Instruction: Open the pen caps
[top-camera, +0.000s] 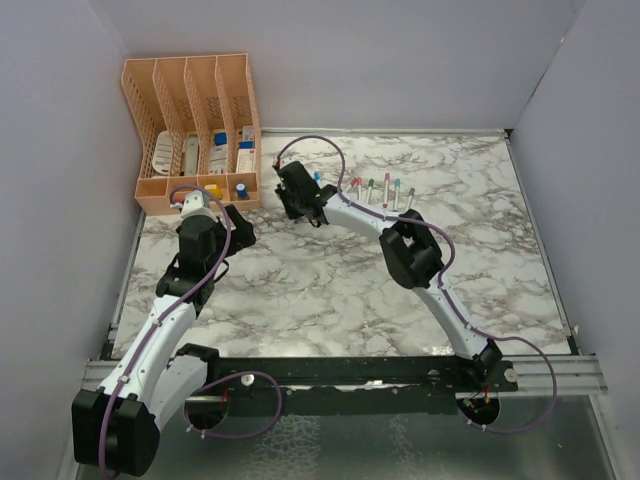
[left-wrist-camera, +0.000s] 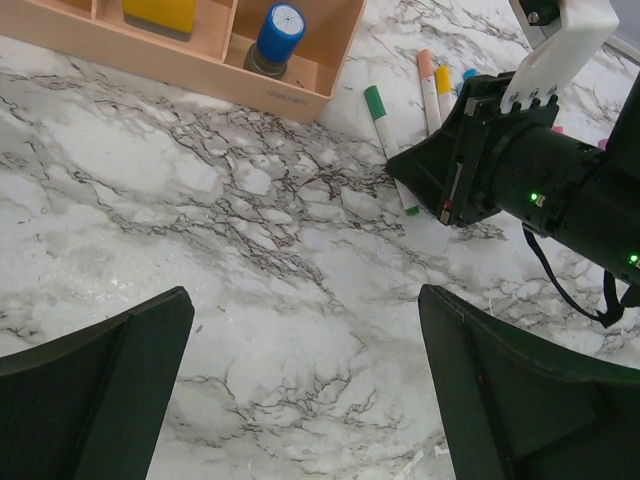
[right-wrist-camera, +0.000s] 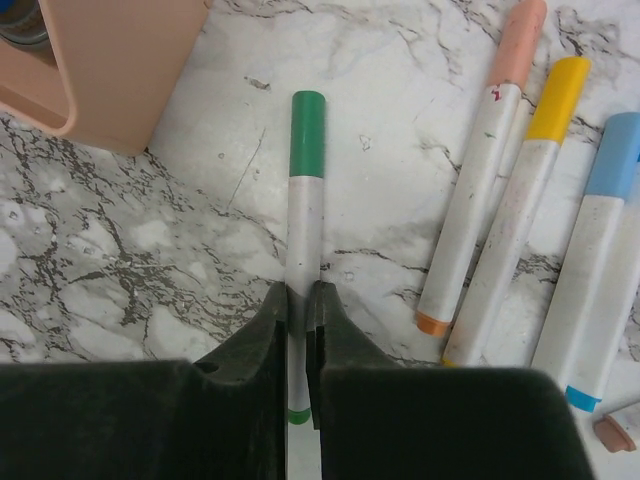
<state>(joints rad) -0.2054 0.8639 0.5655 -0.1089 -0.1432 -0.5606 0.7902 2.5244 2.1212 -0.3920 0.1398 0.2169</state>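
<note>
- Top view: the right gripper is down on the marble table, just right of the peach organizer. I can't tell its jaw gap from here. A row of pens lies just to its right. The left gripper hangs near the organizer's front, apart from the pens.
- Left wrist: the left fingers are spread wide with nothing between them, only bare marble below. The right gripper's tip sits on the green pen. The green cap is on the end nearer the organizer. The peach cap and yellow cap lie just beside it. A blue stamp stands in an organizer compartment.
- Right wrist: the right fingers are pinched tight on the green pen's white barrel, near its tail end. The green cap is seated on the far end, clear of the fingers. The capped pens to the right are peach, yellow and blue cap, all lying flat on the marble.
</note>
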